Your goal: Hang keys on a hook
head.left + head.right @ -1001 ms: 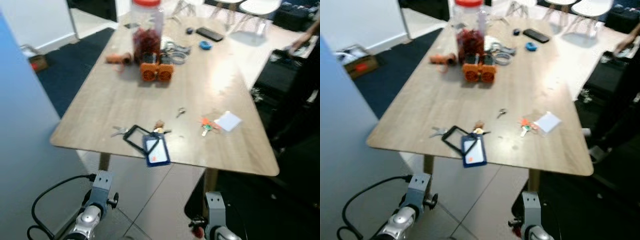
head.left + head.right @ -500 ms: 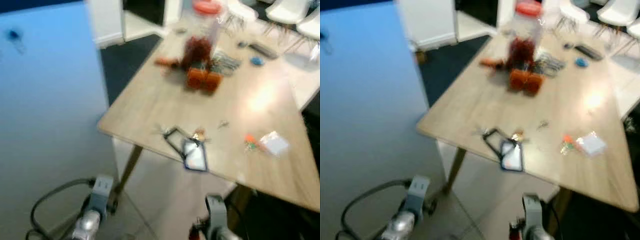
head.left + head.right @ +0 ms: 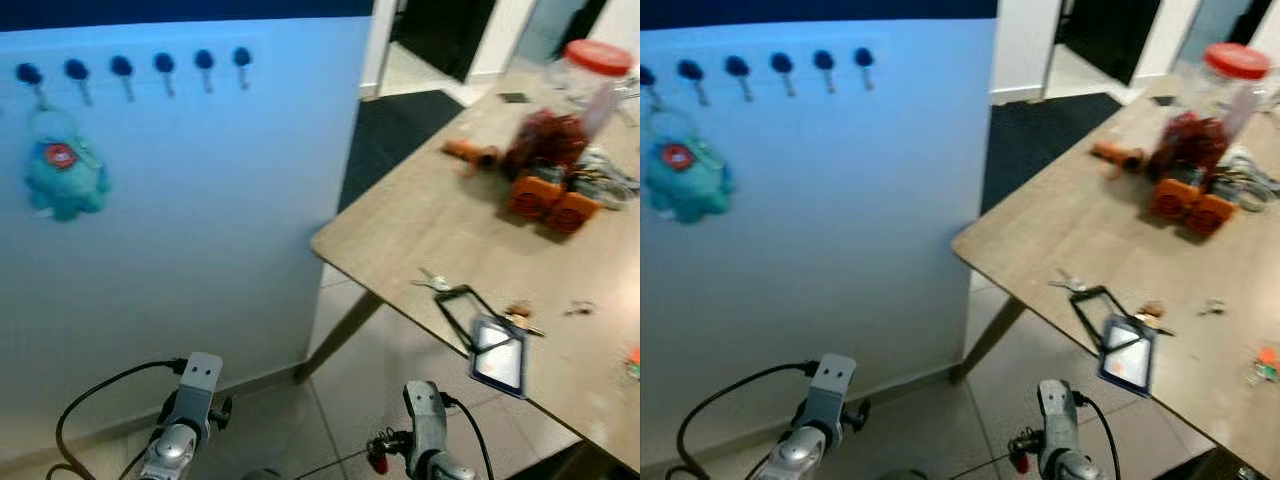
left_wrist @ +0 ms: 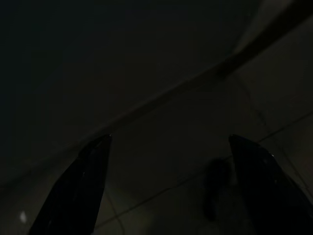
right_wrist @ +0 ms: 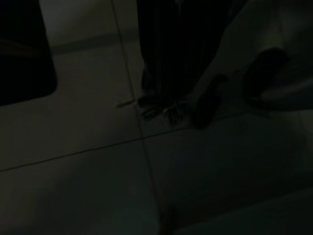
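Note:
A row of dark blue hooks (image 3: 120,68) runs along the top of a light blue wall panel (image 3: 200,230) on my left. A teal plush keychain (image 3: 65,170) hangs from the hooks at the left end. On the wooden table (image 3: 400,215) to my right lie silver keys (image 3: 432,283), a black lanyard with a blue badge holder (image 3: 497,352), and keys with a brown fob (image 3: 518,315). Both arms hang low. The left gripper (image 4: 168,191) is open over dim floor tiles, holding nothing. The right gripper (image 3: 420,400) holds a bunch of keys by the table's corner.
Farther back on the table stand a red-lidded jar (image 3: 580,90), two orange round objects (image 3: 550,203) and an orange tool (image 3: 470,153). A dark carpet (image 3: 400,130) and a doorway lie beyond. A table leg (image 3: 345,335) slants to the tiled floor (image 3: 320,430) between the arms.
The camera has swung left: the table slid to the right of the picture and the blue wall with its hooks came into view. Both arms still hang low.

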Controlling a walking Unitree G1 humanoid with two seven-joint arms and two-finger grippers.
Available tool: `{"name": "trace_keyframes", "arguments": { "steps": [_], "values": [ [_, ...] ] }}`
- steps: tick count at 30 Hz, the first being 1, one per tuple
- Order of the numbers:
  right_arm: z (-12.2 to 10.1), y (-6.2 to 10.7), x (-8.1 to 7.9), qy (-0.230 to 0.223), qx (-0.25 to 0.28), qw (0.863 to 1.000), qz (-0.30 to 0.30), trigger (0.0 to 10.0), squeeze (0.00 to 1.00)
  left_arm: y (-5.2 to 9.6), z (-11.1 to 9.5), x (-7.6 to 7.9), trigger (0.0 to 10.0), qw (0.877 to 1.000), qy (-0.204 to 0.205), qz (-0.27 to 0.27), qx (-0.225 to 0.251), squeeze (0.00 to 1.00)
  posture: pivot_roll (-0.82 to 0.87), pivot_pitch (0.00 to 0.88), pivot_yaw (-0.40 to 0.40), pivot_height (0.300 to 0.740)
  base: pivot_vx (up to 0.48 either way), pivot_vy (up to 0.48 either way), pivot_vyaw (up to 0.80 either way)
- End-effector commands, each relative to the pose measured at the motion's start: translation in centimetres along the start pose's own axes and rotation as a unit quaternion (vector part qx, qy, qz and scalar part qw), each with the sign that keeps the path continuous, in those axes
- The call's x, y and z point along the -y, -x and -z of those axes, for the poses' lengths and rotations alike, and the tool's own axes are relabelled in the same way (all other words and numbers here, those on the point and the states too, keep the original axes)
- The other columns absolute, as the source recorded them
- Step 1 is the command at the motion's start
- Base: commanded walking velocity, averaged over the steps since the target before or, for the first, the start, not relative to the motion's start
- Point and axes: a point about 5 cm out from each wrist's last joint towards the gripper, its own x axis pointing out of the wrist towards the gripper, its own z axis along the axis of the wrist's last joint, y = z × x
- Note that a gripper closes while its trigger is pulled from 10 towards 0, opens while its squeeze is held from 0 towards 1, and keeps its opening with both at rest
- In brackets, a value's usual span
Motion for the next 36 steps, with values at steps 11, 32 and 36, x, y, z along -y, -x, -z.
{"name": "trace_keyframes", "arguments": {
  "steps": [11, 32, 36],
  "values": [
    [-0.55, -0.17, -0.18, 0.001, 0.005, 1.000, 0.001, 10.0, 0.00, -0.01, 0.11, -0.33, 10.0, 1.000, -0.010, -0.001, -0.009, 0.00, 0.10, 0.030, -0.058, 0.740, 0.000, 0.000, 0.80],
    [-0.65, -0.26, -0.42, -0.014, 0.008, 1.000, 0.004, 10.0, 0.00, -0.38, -0.83, -0.44, 10.0, 1.000, -0.014, 0.000, 0.000, 0.00, 0.09, 0.027, -0.045, 0.740, 0.000, 0.000, 0.80],
    [-0.65, -0.24, -0.35, -0.016, 0.009, 1.000, 0.006, 10.0, 0.00, -0.39, -0.85, -0.34, 10.0, 1.000, -0.015, 0.001, 0.000, 0.00, 0.09, 0.026, -0.045, 0.740, 0.000, 0.000, 0.80]
  ]
}}
